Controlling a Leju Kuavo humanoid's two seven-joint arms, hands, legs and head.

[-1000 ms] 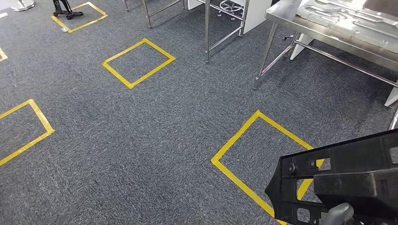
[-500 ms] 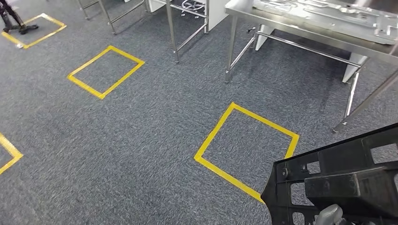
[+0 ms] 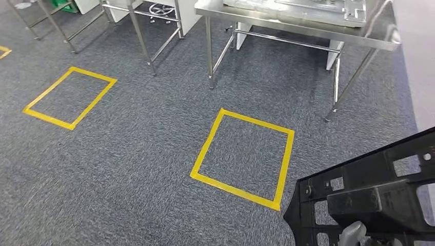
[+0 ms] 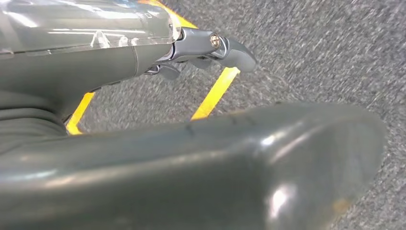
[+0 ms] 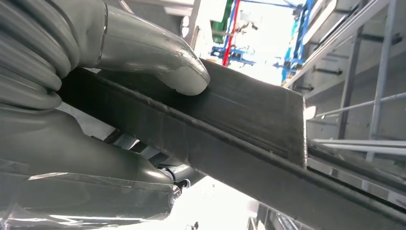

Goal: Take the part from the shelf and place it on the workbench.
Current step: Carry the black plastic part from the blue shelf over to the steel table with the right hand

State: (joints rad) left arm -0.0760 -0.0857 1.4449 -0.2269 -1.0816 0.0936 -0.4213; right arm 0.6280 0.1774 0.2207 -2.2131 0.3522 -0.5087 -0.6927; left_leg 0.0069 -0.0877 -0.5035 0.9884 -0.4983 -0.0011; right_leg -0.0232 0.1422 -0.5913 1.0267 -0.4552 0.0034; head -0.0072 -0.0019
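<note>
While gripped rightward, part point(image 3: 369, 200) nearer than workbench point(image 3: 292, 23).

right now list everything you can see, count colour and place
part: one, black, with cut-outs, low on the right of the head view, held off the floor
workbench: one, steel, ahead past the nearest square, pale flat parts on top
tape squares: two whole, yellow, on the carpet; a corner of a third at the far left
carpet: grey, the whole floor
table frames: steel legs, ahead on the left; number unclear
right hand: grey, grips the part
left hand: grey, holds nothing, over the carpet
</note>
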